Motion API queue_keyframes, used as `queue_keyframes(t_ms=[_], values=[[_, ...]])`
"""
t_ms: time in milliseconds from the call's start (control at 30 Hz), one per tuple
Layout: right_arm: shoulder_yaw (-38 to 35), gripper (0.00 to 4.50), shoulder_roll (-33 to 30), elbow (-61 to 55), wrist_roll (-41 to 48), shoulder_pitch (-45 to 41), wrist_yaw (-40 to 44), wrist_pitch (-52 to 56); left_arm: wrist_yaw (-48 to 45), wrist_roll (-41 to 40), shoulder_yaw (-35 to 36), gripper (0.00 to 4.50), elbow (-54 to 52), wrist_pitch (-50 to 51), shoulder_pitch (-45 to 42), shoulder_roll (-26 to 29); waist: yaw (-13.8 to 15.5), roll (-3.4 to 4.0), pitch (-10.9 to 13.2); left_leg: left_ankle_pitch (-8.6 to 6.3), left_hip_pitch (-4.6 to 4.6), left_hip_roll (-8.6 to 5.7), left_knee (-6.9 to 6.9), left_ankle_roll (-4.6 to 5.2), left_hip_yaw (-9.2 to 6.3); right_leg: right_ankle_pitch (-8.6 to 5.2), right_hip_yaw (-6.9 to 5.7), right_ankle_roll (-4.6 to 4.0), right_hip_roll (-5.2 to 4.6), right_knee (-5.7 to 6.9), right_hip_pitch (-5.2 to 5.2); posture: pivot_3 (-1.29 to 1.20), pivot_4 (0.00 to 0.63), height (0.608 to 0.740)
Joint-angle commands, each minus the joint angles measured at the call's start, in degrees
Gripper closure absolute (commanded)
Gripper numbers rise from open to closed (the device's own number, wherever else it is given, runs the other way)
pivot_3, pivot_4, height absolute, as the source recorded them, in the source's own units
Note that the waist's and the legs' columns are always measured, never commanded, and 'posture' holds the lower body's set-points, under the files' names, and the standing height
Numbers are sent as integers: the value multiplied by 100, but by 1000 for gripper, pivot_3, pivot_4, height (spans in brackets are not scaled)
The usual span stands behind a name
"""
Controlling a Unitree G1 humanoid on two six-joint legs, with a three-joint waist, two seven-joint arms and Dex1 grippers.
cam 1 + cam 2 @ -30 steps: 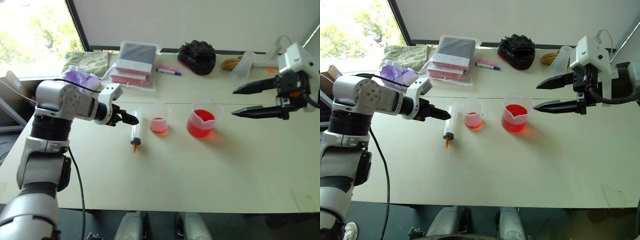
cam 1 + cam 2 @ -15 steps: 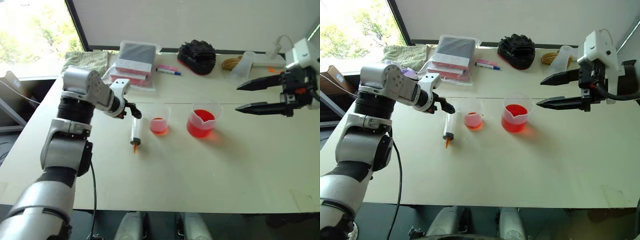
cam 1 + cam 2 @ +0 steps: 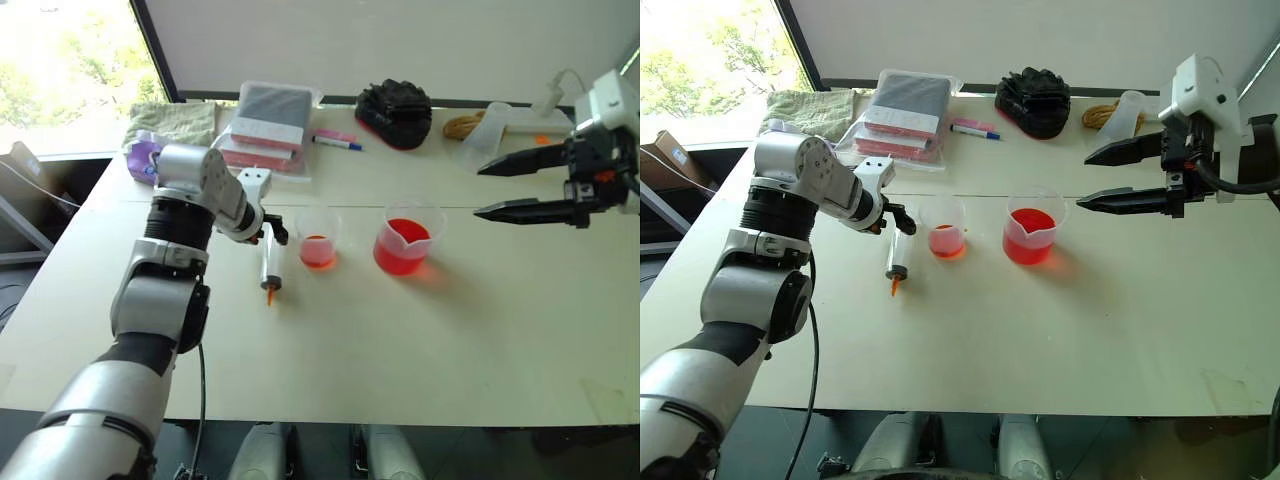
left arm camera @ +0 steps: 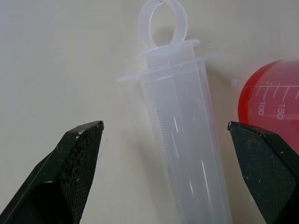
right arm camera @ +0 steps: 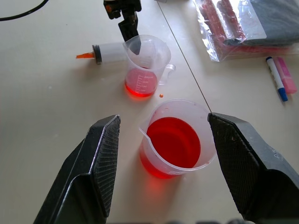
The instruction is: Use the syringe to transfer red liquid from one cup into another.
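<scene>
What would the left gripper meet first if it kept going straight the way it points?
Probably the syringe: it lies on the table between the open fingers of the left gripper, near the plunger end. How much gap remains is unclear.

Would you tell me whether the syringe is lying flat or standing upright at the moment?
Lying flat: the syringe rests lengthwise on the table, its orange tip pointing away from the cups.

Bright daylight floods from the overexposed window (image 3: 60,70), leaving soft shadows and sharp focus.
</scene>
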Motion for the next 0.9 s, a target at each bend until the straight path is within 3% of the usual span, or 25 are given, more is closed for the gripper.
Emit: queue_keyframes(t_ms=[33,900], values=[[-126,1391,27,-32,17,-176,-40,-11,203,318,258,17,80,22,20,-101,-1,0,0,1,0,0,0,-2,0,0,0,0,0,1,0,0,150,740],[-162,1391,145,-225,54,-254,-284,190,997,1120,1696,17,867,48,-198,-1045,20,2,-1,7,4,-8,0,-12,1,1,-1,2,-3,7,3,0,150,740]])
